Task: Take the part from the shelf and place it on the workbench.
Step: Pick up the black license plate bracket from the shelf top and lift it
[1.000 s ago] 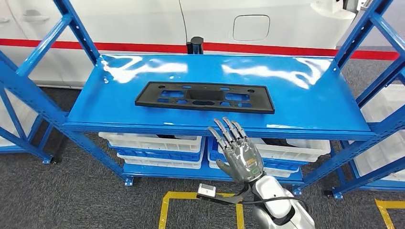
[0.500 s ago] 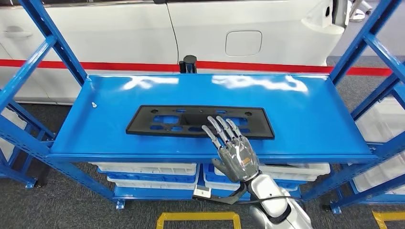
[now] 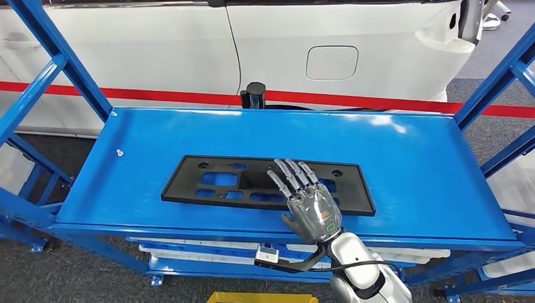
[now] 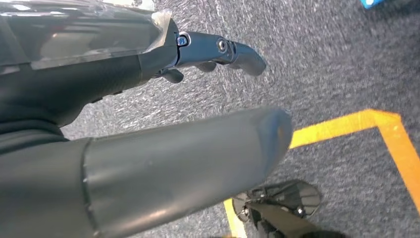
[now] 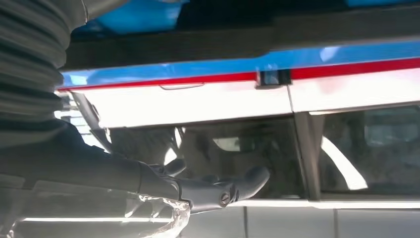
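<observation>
The part (image 3: 214,184) is a flat black rectangular panel with several cut-outs, lying on the blue top shelf (image 3: 410,170) near its front edge. My right hand (image 3: 307,201) reaches over the shelf's front edge with its fingers (image 3: 289,173) spread and stretched across the right-middle of the part; I cannot tell whether they touch it. The right wrist view has that hand (image 5: 198,188) with nothing in it. My left hand (image 4: 148,99) hangs over the grey floor, thumb out and fingers apart, holding nothing.
A white car body (image 3: 315,38) with a red barrier belt in front of it stands close behind the shelf, and a black post (image 3: 255,95) rises at the shelf's back edge. Blue uprights (image 3: 57,63) frame both ends. White bins (image 3: 208,249) sit below. A small screw (image 3: 120,152) lies far left.
The camera has come closer to the shelf and the whole view has shifted. My right hand went from below the shelf's front edge to over the part.
</observation>
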### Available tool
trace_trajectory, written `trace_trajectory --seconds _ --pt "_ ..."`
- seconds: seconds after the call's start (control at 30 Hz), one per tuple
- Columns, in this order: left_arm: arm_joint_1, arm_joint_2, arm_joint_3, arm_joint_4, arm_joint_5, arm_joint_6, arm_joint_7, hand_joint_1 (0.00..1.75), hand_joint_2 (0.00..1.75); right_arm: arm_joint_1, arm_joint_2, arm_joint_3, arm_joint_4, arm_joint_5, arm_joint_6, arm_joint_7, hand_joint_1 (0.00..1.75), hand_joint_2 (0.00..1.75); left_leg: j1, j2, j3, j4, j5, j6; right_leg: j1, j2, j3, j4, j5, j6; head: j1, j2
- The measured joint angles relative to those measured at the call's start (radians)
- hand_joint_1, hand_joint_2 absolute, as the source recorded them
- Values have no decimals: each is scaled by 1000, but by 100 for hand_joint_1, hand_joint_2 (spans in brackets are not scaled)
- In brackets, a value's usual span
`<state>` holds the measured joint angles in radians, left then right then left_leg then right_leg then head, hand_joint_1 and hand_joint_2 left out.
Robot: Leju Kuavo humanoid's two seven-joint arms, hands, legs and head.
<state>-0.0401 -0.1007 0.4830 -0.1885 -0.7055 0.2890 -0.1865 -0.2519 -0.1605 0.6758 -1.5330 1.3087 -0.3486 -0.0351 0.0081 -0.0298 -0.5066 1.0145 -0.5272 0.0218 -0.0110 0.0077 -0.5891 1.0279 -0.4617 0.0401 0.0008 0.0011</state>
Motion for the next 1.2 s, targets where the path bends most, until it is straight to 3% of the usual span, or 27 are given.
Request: trace_trajectory --seconds 0.07,0.3,0.5,1.03,1.17,1.2 --pt "-4 0 -2 0 -8 -1 5 0 0 -19 10 14 18 7 16 5 0 175 0 4 3 -7 -2 4 0 3 0 -1 -1 -2 -1 0" --pt "-18 -1 -13 -3 -27 -1 14 0 0 -120 58 62 170 67 84 76 0 175 0 10 13 -26 -6 -1 2 5 1 -1 -8 -14 -1 0" --pt "-29 -4 -17 -4 -29 1 22 0 0 -239 111 84 361 81 102 111 0 175 0 13 22 -27 -7 -13 4 7 11 -1 -10 -17 0 0" --pt "-30 -6 -17 -4 -29 1 22 0 0 -281 143 89 442 83 103 115 0 175 -5 14 31 -27 -9 -14 0 8 20 -4 -10 -17 0 0" --pt "-30 -6 -17 -4 -29 3 22 0 0 -316 154 101 489 121 135 169 0 175 -5 16 32 -27 -9 -14 0 10 21 -4 -10 -17 -1 0" --pt "-31 -6 -17 -4 -28 3 22 0 0 -336 162 108 517 136 142 187 13 175 -5 16 33 -27 -9 -14 0 10 21 -4 -10 -17 -1 0"
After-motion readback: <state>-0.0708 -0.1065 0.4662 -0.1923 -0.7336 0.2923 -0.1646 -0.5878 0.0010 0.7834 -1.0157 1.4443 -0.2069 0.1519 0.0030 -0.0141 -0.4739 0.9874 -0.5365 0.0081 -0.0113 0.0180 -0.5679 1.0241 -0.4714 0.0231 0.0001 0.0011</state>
